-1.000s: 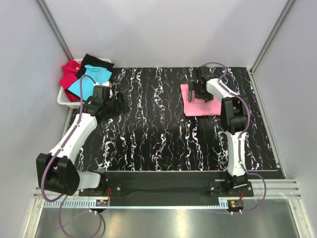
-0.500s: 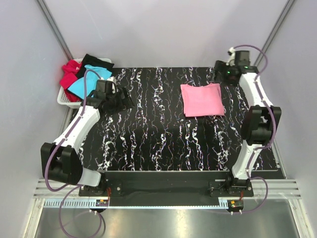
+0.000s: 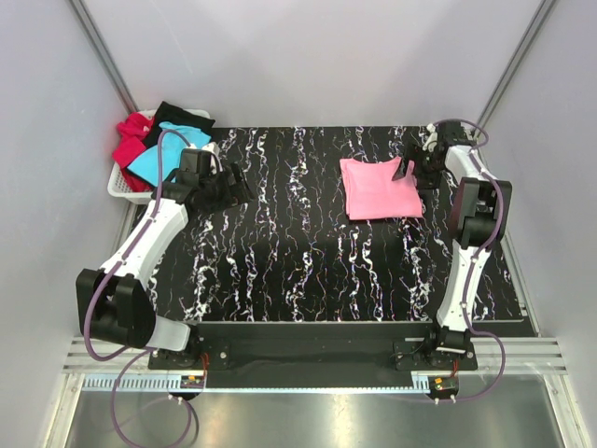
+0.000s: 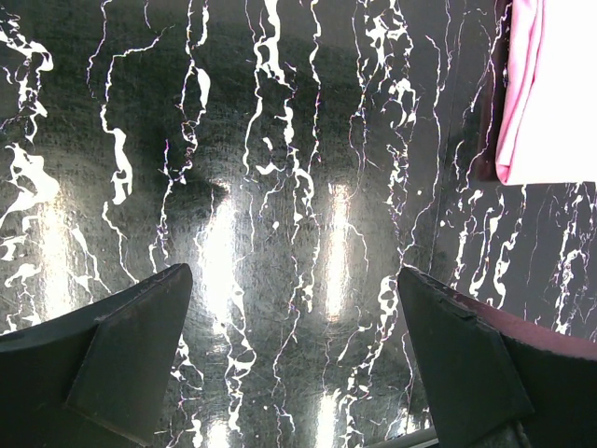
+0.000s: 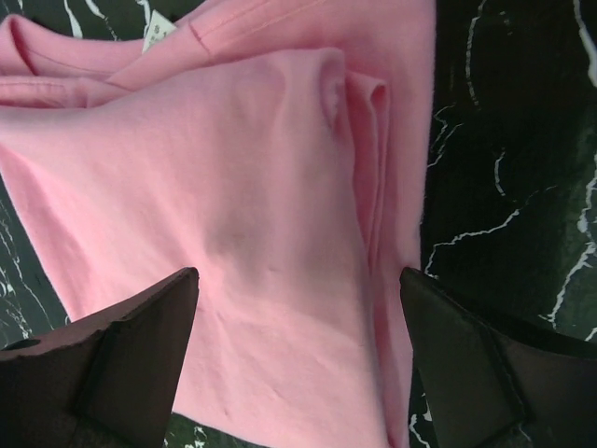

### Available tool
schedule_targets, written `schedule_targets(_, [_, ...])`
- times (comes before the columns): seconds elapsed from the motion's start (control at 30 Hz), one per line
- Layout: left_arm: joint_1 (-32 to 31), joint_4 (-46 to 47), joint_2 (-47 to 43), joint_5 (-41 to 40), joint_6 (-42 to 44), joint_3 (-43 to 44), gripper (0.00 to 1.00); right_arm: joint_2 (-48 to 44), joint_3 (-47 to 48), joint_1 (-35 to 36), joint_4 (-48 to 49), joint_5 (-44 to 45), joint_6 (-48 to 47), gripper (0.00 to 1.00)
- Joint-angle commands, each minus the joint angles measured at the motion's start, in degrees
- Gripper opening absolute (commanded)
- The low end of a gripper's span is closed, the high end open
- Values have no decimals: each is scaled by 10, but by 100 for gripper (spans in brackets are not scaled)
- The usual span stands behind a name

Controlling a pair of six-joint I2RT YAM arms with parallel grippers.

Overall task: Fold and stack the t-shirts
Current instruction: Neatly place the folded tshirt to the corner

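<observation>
Top external view: at the far left a white basket (image 3: 116, 189) sits on the corner of the black, white-veined surface (image 3: 298, 261), heaped with a red t-shirt (image 3: 129, 142), a turquoise t-shirt (image 3: 160, 157) and a black t-shirt (image 3: 179, 115) draped over its far rim. Just right of it the left arm (image 3: 149, 238) reaches across the near-left part of the surface. Its jaws are released and spread wide, with nothing between them. In the left wrist view only bare surface shows between its two fingers (image 4: 131, 355), and an edge of the pink t-shirt (image 4: 550, 93) lies well apart at the upper right. The pink t-shirt (image 3: 380, 188) lies folded flat on the far-right part of the surface, nothing on top of it. The right arm (image 3: 471, 215) bends over the shirt's far right corner, jaws released and wide open. The right wrist view shows the pink cloth (image 5: 233, 215) beneath and between both fingers (image 5: 121, 364), unpinched, with layered folds along its right edge and a small white label (image 5: 159, 33) at the collar. Whether the fingers touch the cloth cannot be told.
</observation>
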Motion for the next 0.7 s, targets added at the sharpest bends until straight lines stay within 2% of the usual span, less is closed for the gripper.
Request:
schedule_targets(0.0, [3, 22, -17, 13, 6, 14, 99, -3, 36, -14, 4, -22, -6, 96])
schedule_targets(0.4, [3, 21, -8, 12, -2, 9, 99, 45, 28, -14, 4, -10, -10, 97])
schedule_targets(0.53, [3, 21, -7, 17, -3, 17, 99, 55, 19, -14, 10, -56, 4, 89])
schedule_targets(0.63, [3, 22, -14, 19, -1, 18, 99, 56, 0, -14, 15, -63, 7, 77])
schedule_targets(0.67, [3, 24, -16, 13, 0, 17, 99, 53, -14, -14, 15, -63, 5, 66])
